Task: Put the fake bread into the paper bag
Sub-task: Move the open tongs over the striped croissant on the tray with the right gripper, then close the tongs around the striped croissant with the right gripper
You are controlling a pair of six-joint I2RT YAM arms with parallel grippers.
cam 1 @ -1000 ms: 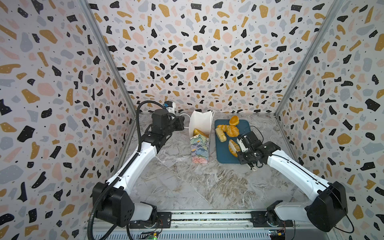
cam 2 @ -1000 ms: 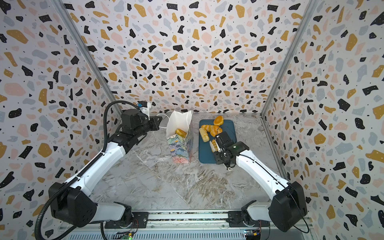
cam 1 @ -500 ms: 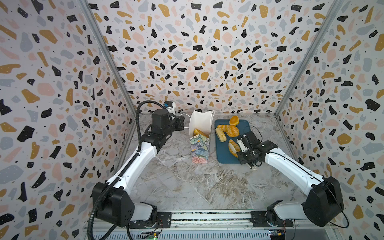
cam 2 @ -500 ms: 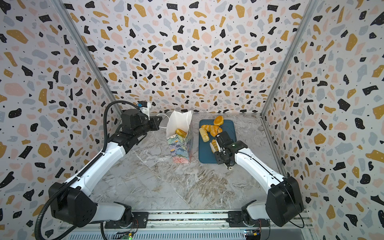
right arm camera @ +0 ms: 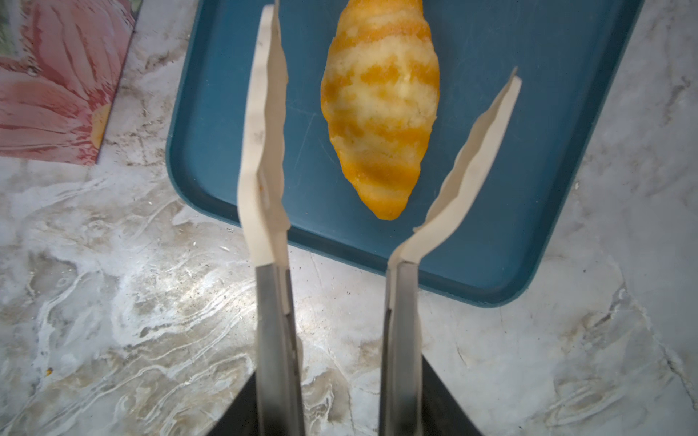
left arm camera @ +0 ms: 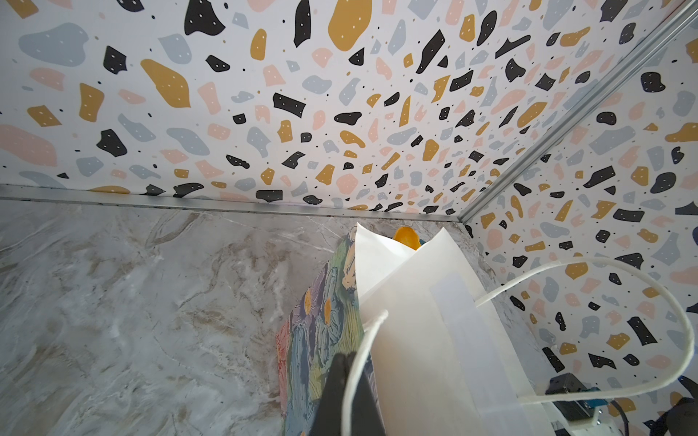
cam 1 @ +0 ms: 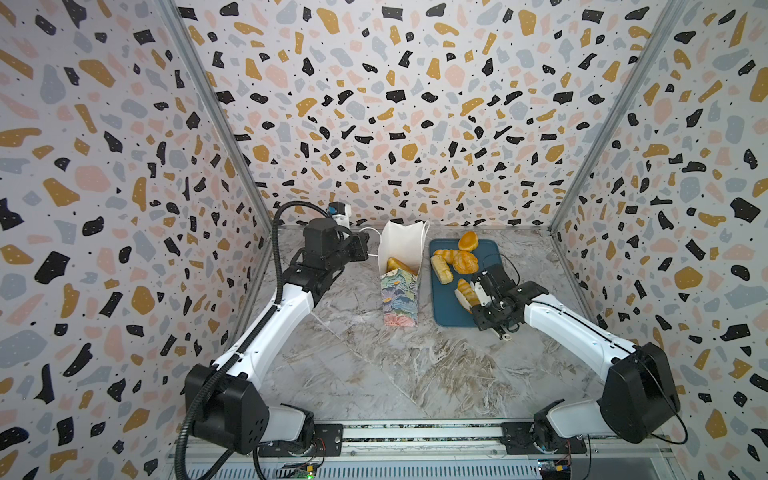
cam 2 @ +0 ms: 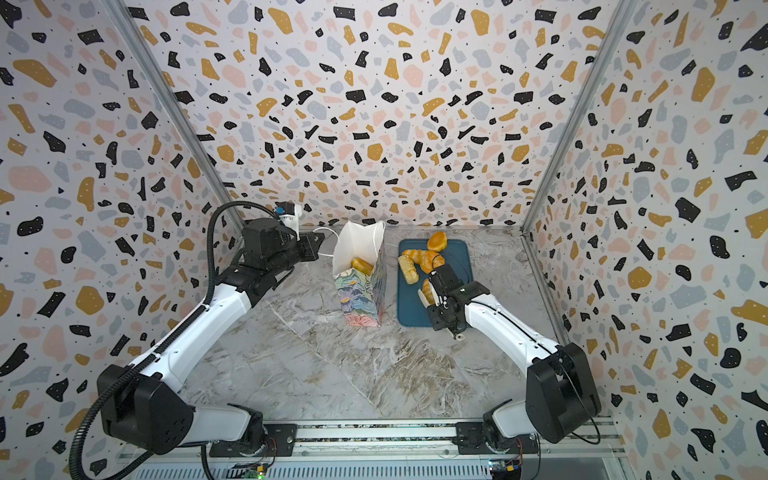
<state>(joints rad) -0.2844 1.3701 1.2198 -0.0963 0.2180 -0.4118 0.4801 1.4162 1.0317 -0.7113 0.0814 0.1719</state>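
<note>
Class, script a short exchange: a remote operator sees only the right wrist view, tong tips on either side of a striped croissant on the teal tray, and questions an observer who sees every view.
Operator: Is any bread bagged yet?
Observer: Yes, one golden-brown toy loaf lies inside the flower-printed paper bag.
Operator: What is the left gripper doing?
Observer: The left gripper is shut on the bag's white cord handle.
</note>
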